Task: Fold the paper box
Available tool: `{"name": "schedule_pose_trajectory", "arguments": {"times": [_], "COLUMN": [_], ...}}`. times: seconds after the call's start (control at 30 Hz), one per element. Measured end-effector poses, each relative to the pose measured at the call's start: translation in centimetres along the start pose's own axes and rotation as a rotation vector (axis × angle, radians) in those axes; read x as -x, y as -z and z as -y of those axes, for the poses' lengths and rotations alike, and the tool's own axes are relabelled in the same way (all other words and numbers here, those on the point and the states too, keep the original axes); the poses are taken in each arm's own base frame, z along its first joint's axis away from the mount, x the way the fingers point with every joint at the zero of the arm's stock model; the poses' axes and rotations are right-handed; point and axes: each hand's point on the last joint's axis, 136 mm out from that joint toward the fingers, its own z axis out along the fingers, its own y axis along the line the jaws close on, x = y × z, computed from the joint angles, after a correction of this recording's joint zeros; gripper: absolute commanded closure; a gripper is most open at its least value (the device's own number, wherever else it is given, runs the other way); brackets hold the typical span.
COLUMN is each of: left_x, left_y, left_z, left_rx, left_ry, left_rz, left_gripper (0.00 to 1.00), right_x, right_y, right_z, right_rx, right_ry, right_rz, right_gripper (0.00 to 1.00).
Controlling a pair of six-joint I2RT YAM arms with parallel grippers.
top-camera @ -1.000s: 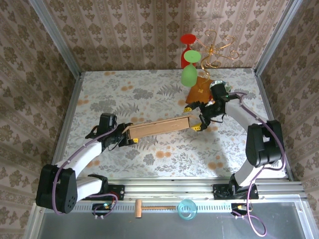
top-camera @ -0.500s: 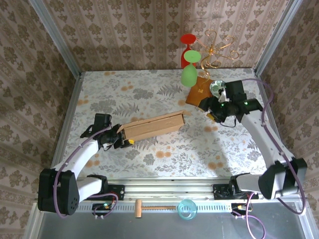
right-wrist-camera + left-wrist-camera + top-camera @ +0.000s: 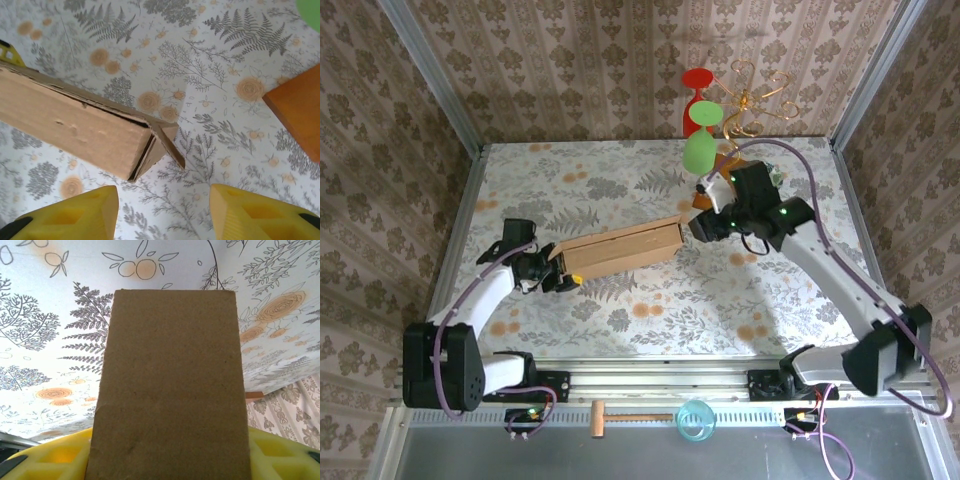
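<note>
— From above, where do we stand?
— The paper box (image 3: 620, 251) lies mid-worktop (image 3: 620, 190) as a long, slim, nearly closed shape. Its long axis runs from near-left to far-right, rising a little toward the right. The left tool (image 3: 564, 272) sits on its left end, and the right tool (image 3: 701, 208) is just off its right end, apart from it.

— And the left wrist view?
— The paper box (image 3: 170, 390) runs straight away from us, with a yellow finger (image 3: 45, 460) showing on each side at its base. We read the left tool (image 3: 170, 462) as clamped on that end.

— The right wrist view?
— The right tool (image 3: 162, 210) has its fingers (image 3: 75, 215) well apart, with bare worktop (image 3: 225, 150) between them. The right end of the paper box (image 3: 75, 130) points toward us, and its end flap (image 3: 167, 142) juts out loose. The orange board (image 3: 300, 110) sits off to one side, apart from the box.

— So which step is this?
— We judge it to be closing the right end while the left tool steadies the box. Next, the right tool should come in along the long axis, meet the loose flap squarely and press it in. We cannot tell whether that end rests on the worktop.
</note>
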Motion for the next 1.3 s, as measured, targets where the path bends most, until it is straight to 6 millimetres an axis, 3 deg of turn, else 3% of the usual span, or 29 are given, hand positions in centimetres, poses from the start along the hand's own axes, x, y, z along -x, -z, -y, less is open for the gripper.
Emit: {"name": "schedule_pose_trajectory", "arguments": {"times": [0.13, 0.4, 1.0, 1.3], "left_x": [0.1, 0.7, 1.1, 1.2], "left_y": [-0.2, -0.7, -1.1, -1.5], "left_z": [0.5, 1.3, 1.9, 2.0], "left_rx": [0.017, 0.061, 0.086, 0.094], "left_ry": [0.005, 0.023, 0.033, 0.042], "left_rz": [-0.004, -0.017, -0.025, -0.036], "left_gripper": [0.74, 0.74, 0.72, 0.72], "right_x": [0.6, 1.2, 1.8, 1.9], "right_y": [-2.1, -4.4, -5.1, -5.3], "right_z": [0.4, 0.2, -0.5, -0.6], "right_rx": [0.017, 0.072, 0.087, 0.029], "right_ry": [0.046, 0.051, 0.039, -0.041], "right_rz": [-0.049, -0.116, -0.155, -0.161], "right_gripper": [0.52, 0.65, 1.0, 1.0]}}
